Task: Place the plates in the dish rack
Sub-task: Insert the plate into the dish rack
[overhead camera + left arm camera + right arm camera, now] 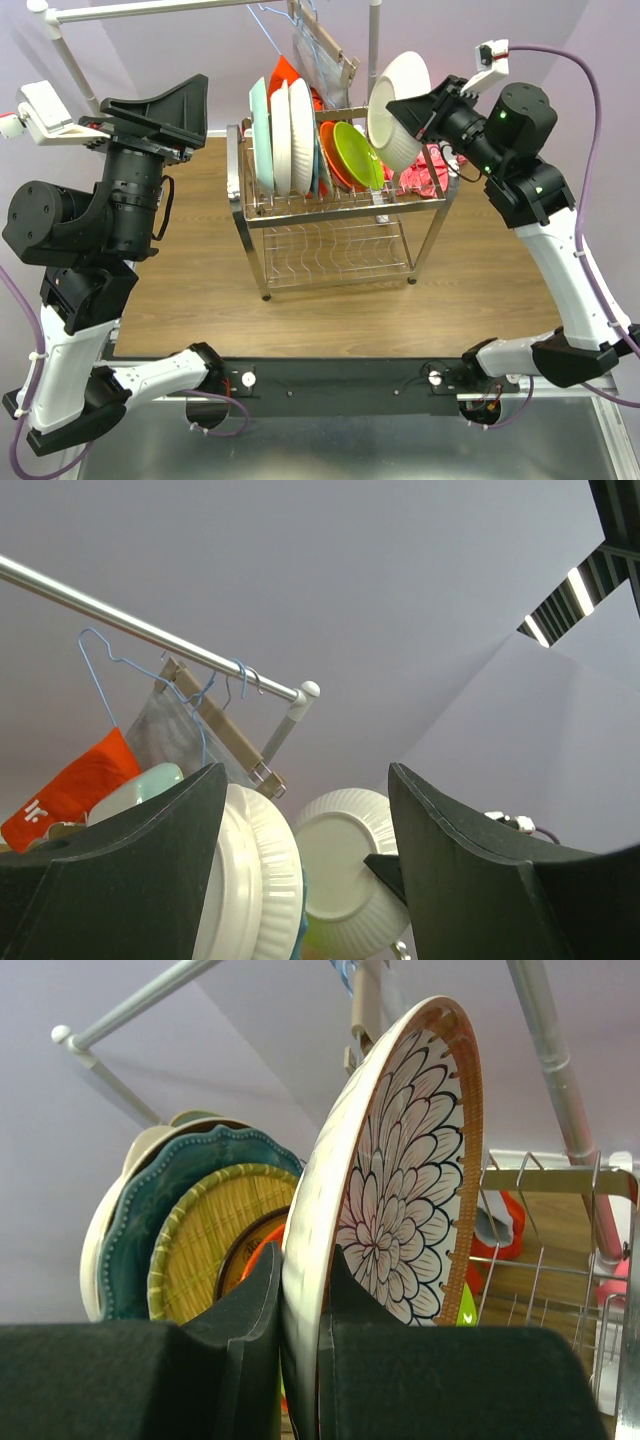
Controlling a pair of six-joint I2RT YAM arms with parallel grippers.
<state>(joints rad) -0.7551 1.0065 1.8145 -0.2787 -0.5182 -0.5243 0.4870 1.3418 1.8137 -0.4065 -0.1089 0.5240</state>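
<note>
While a row of upright plates already fills much of the shelf, the overhead view shows my right pincer (405,108) clamped narrow on the rim of the floral plate (400,70). It holds the plate tilted in the air over the 3 o'clock end of the dish rack (345,203), just beyond the lime green plate (360,155). My left pincer (190,105) hangs wide and empty at the rack's 9 o'clock, well apart from it. I judge the step in hand to be slotting this plate, with the loading well along. The next move calls for bringing it upright and lowering it into a free slot without knocking the lime one.

From the left wrist, my left pincer (305,780) gapes with nothing in it. Past it, the held plate's ribbed back shows at 6 o'clock beside the racked white plates (250,880), and the clothes rail (150,630) crosses at 10 o'clock. The rack itself is cut off below.

From the right wrist, the floral plate (400,1190) stands pinched between my fingers (250,1310) at 6 o'clock. The teal plate (150,1220) and tan plate (210,1240) sit at 9 o'clock. My own fingers hide the slots, so I cannot tell which is free.
</note>
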